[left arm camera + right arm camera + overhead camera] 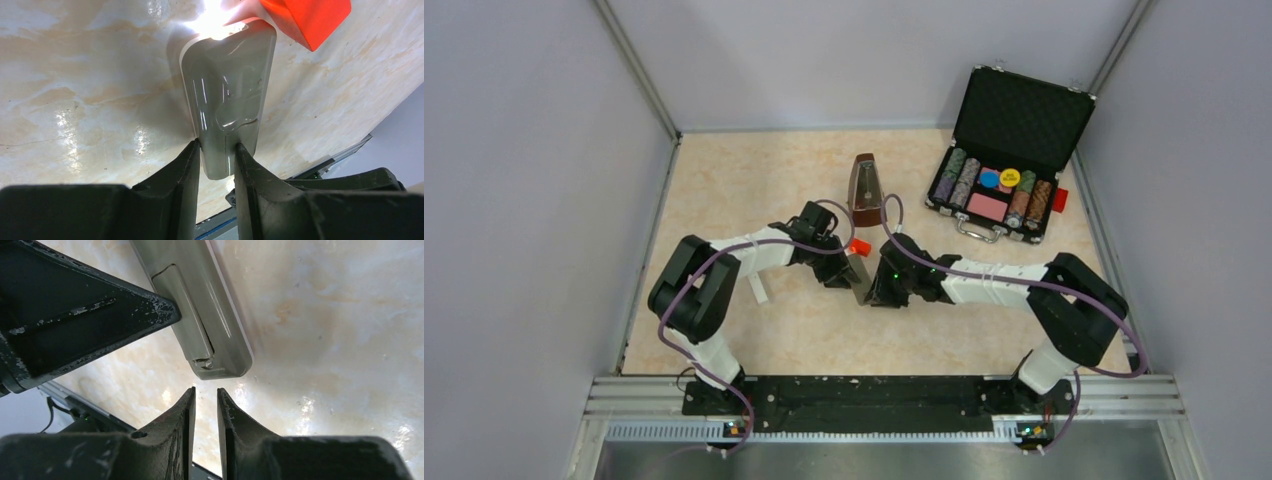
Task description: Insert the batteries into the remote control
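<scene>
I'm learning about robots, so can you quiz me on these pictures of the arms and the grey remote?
1. True or false: the left gripper is clamped on the remote.
2. What colour is the block near the remote? A green, B red-orange, C blue.
3. Fill in: the right gripper holds ____.
Key: 1 true; 2 B; 3 nothing.
</scene>
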Tool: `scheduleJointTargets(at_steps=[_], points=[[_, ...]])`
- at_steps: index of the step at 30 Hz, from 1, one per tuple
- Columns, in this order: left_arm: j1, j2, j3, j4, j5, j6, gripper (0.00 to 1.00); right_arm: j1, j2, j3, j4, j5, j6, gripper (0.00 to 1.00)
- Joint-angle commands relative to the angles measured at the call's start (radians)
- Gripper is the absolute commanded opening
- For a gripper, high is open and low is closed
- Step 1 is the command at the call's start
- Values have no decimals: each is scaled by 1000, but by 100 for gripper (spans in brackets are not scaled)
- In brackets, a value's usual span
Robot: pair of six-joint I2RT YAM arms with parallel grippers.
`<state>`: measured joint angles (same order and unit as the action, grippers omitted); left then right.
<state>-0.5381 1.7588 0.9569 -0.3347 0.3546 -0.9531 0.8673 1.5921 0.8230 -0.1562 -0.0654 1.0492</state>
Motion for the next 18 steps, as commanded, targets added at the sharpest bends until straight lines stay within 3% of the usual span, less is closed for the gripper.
scheduleJointTargets(at_steps=[1,9,18], points=[[-32,104,-86,-46,-122,2,6,-8,-5,-2,105,-30,81,22],[-24,104,-89,-46,-111,15,6,-10,-1,-10,113,10,117,19],[-21,107,-88,-47,-99,26,6,-17,14,-29,127,36,142,24]])
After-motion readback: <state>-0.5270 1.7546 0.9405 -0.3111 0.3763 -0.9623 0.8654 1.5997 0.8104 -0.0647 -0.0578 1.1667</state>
